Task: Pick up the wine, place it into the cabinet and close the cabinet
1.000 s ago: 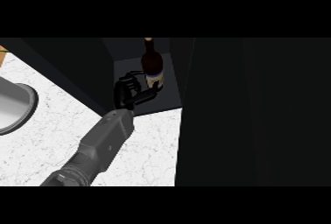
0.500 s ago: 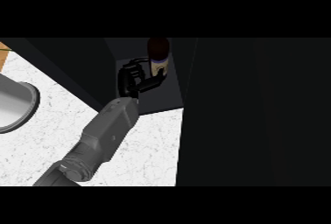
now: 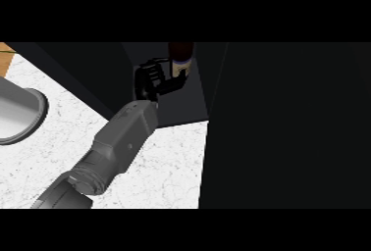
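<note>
Countertop of white speckled stone [image 3: 167,171] fills the lower left of the head view. At nine o'clock a round grey metal vessel [image 3: 18,115] sits on it, cut off by the left edge, and a sliver of pale wood [image 3: 6,49] shows at the top left corner.

From seven o'clock a grey forearm [image 3: 119,142] rises diagonally toward twelve. It stands steeper than it did a second ago and reaches deeper, so that the black hand at its end, the left hand [image 3: 153,81], now lies well inside the dark open cabinet [image 3: 181,105]. Its fingers curl round the lower body of the dark wine bottle with a pale label [image 3: 180,55], thumb side toward the bottle, so the hand is grasping the wine. The bottle has travelled up the view with the hand: its neck is now cut off at the top, and only the brown-red shoulder and the label band show, at about twelve o'clock.

By my judgement the wine is inside the cabinet space but not yet let go; whether its base rests on the cabinet floor cannot be told. Setting it down, releasing and closing the cabinet remain.

To the right, a tall black panel [image 3: 290,127], probably the open cabinet door, covers everything from one to five o'clock. The right hand does not show.
</note>
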`<state>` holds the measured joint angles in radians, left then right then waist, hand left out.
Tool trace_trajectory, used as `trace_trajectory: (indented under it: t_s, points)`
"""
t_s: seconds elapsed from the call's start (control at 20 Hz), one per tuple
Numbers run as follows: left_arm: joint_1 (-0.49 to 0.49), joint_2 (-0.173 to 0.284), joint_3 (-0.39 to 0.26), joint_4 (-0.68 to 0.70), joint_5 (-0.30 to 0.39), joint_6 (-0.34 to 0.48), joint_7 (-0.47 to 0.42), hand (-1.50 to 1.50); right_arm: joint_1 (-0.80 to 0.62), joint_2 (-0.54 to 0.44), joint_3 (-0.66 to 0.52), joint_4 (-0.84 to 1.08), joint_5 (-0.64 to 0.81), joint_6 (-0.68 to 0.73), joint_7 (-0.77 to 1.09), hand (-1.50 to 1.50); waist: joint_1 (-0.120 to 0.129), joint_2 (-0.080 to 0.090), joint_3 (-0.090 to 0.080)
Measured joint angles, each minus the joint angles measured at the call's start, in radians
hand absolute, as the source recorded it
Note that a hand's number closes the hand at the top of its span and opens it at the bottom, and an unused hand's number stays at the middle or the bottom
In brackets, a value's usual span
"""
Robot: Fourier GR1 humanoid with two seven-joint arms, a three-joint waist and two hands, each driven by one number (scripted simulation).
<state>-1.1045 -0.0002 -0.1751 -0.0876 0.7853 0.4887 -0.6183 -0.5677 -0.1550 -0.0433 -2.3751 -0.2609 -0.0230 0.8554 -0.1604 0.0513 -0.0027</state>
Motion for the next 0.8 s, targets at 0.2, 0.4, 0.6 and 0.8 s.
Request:
trace_trajectory:
  t_s: [0.2,0.4,0.6,0.8]
  points:
    - [-0.025,0.0,0.012,0.02,0.007,0.005,0.029,1.5,0.006,-0.006,-0.008,-0.005,-0.001,0.002,0.001,-1.5,0.007,0.001,0.0]
    - [-0.045,0.007,0.017,0.037,0.006,0.019,0.04,1.5,0.01,-0.005,-0.015,-0.003,-0.002,0.005,-0.005,-1.5,0.01,0.005,0.0]
    - [-0.061,0.031,-0.027,0.065,-0.043,0.064,0.026,1.5,0.009,-0.008,-0.019,-0.001,-0.008,0.013,-0.008,-1.5,0.007,0.008,0.002]
    - [-0.064,0.061,-0.079,0.079,-0.098,0.124,0.025,1.5,0.007,-0.008,-0.013,-0.002,-0.009,0.018,-0.009,-1.5,0.002,0.01,0.002]
